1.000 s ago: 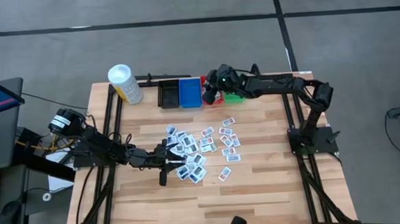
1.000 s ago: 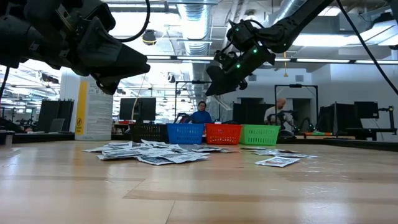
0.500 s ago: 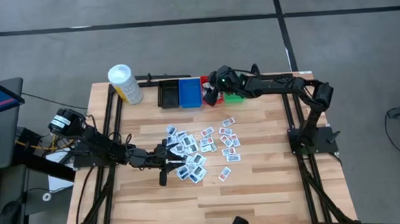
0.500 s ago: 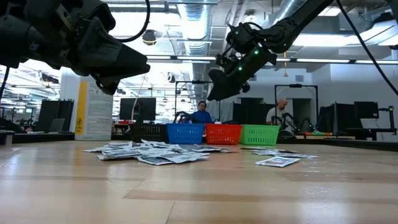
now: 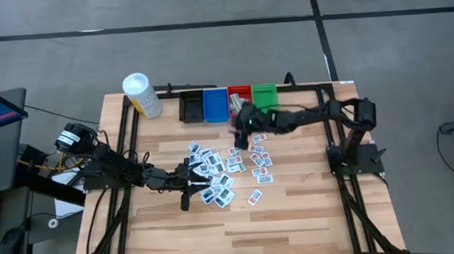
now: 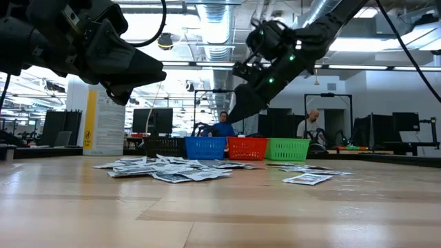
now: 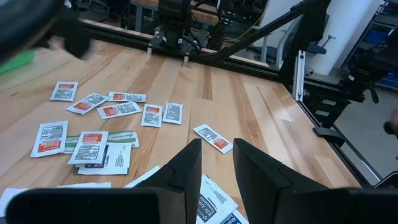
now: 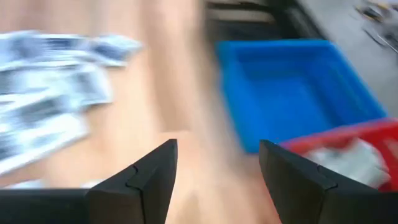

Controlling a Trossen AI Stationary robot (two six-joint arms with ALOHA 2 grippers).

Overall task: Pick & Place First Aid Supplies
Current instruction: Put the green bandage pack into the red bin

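Since a second ago my right end effector [image 5: 239, 134] left the red plastic bin [image 5: 238, 92], fingers spread and empty, flat white packets [image 5: 223, 171] just beyond it. Left end effector [image 5: 201, 180] hovers over those packets on the wooden desk [image 5: 293, 209], narrowly parted, holding nothing I can see.

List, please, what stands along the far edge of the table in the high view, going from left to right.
Yellow container with white cap → black bin → blue bin → red bin → green bin.
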